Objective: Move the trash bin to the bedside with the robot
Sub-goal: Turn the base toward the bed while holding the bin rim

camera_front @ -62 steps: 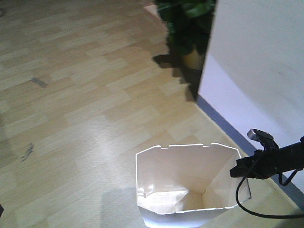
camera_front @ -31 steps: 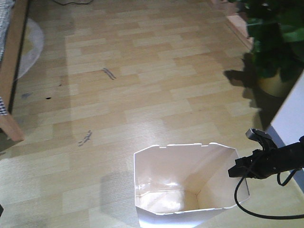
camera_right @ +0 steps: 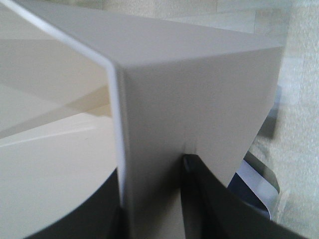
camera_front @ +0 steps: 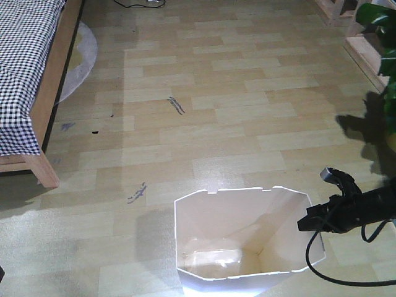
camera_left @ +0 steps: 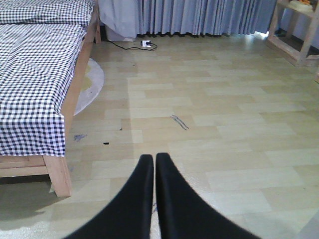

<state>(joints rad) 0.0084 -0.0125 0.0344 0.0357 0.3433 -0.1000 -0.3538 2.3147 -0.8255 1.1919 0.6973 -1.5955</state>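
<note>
The white faceted trash bin (camera_front: 281, 232) is held up above the wooden floor at the bottom centre of the front view, open side up. My right gripper (camera_front: 307, 224) is shut on its right wall just under the rim. The right wrist view shows the bin wall (camera_right: 199, 89) pinched in the right gripper (camera_right: 152, 179), one jaw inside and one outside. The bed's wooden frame (camera_front: 46, 117) with checked bedding (camera_front: 25, 55) is at the far left, well apart from the bin. It also shows in the left wrist view (camera_left: 60, 172). My left gripper (camera_left: 154, 158) is shut and empty above the floor.
A green plant (camera_front: 387, 37) and a wooden shelf leg (camera_front: 365, 46) stand at the right. A round pale rug (camera_front: 83, 52) lies beside the bed. Grey curtains (camera_left: 199, 15) and a socket strip with cable (camera_left: 145, 44) are at the far wall.
The front view has swung left: the bed has come into sight at the left, and the white wall and the plant have slid off to the right. The bin stays in my right gripper.
</note>
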